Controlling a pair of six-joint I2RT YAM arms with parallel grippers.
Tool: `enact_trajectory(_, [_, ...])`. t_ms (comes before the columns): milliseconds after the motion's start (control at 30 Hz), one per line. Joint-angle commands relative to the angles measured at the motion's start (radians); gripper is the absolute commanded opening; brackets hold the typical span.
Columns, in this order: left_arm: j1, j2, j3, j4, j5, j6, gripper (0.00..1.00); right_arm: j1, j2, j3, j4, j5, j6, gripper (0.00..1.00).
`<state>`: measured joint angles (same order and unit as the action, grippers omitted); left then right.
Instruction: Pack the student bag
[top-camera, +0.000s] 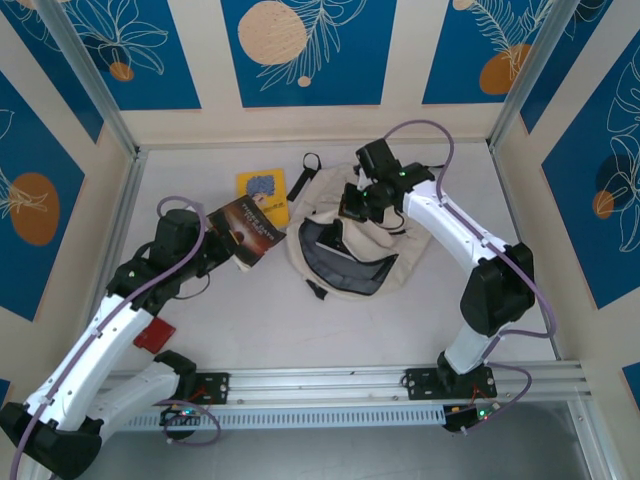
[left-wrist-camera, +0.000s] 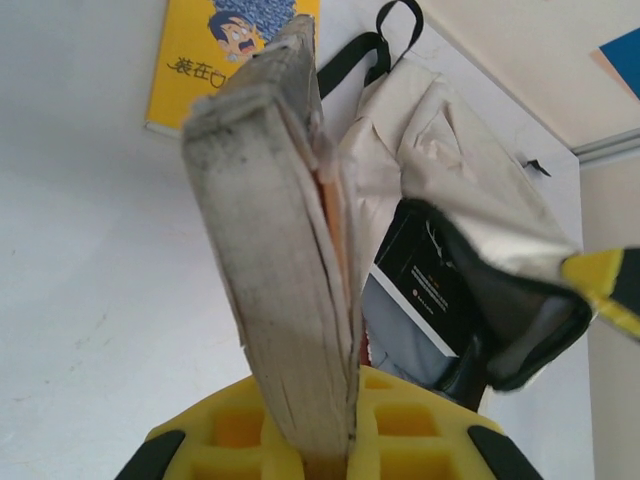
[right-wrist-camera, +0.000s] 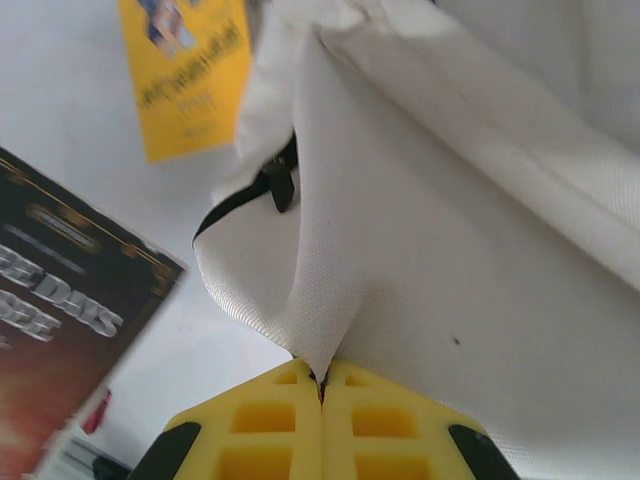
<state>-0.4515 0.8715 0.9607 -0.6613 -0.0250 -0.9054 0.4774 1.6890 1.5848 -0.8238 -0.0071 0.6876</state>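
Observation:
The student bag (top-camera: 385, 262), cream with black trim, lies mid-table with its mouth (top-camera: 340, 262) gaping toward the left arm. My right gripper (top-camera: 358, 205) sits on the bag's upper edge. In the right wrist view it (right-wrist-camera: 322, 374) is shut on a pinched fold of the cream fabric (right-wrist-camera: 450, 230). My left gripper (top-camera: 215, 245) is shut on a thick dark-covered book (top-camera: 247, 230), holding it just left of the bag. The left wrist view shows the book's worn page edges (left-wrist-camera: 280, 250) rising from the jaws (left-wrist-camera: 325, 405). A black item with white text (left-wrist-camera: 425, 290) is inside the bag (left-wrist-camera: 450, 170).
A small yellow book (top-camera: 263, 192) lies flat behind the held book, beside the bag's black top loop (top-camera: 308, 168). A red object (top-camera: 155, 335) rests near the left arm's base. Patterned walls close in the table on three sides, and a metal rail (top-camera: 350, 385) runs along the front.

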Motion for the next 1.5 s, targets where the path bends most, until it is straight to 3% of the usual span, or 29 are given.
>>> enact_trajectory(0, [0.013,-0.040,0.005,0.051,0.045,0.031,0.00,-0.003,0.043,0.126,-0.019,0.021,0.007,0.00])
enact_trajectory(233, [0.013,-0.072,0.000,0.085,0.147,0.052,0.00,0.000,0.129,0.301,-0.053,-0.004,-0.003,0.00])
enact_trajectory(467, [0.009,-0.036,-0.099,0.322,0.425,-0.042,0.00,0.001,0.153,0.343,-0.049,-0.039,0.005,0.00])
enact_trajectory(833, [-0.056,0.064,-0.209,0.540,0.477,-0.160,0.00,-0.006,0.139,0.362,-0.057,-0.079,0.012,0.00])
enact_trajectory(967, [-0.097,0.123,-0.219,0.610,0.433,-0.195,0.00,-0.008,0.127,0.362,-0.049,-0.118,0.023,0.00])
enact_trajectory(1067, [-0.140,0.162,-0.237,0.669,0.311,-0.265,0.00,-0.008,0.111,0.359,-0.043,-0.142,0.029,0.00])
enact_trajectory(1300, [-0.242,0.336,-0.211,0.886,0.152,-0.352,0.00,-0.020,0.061,0.322,-0.021,-0.183,0.041,0.00])
enact_trajectory(1467, [-0.324,0.466,-0.157,0.902,-0.007,-0.463,0.00,-0.032,0.039,0.295,-0.017,-0.197,0.044,0.00])
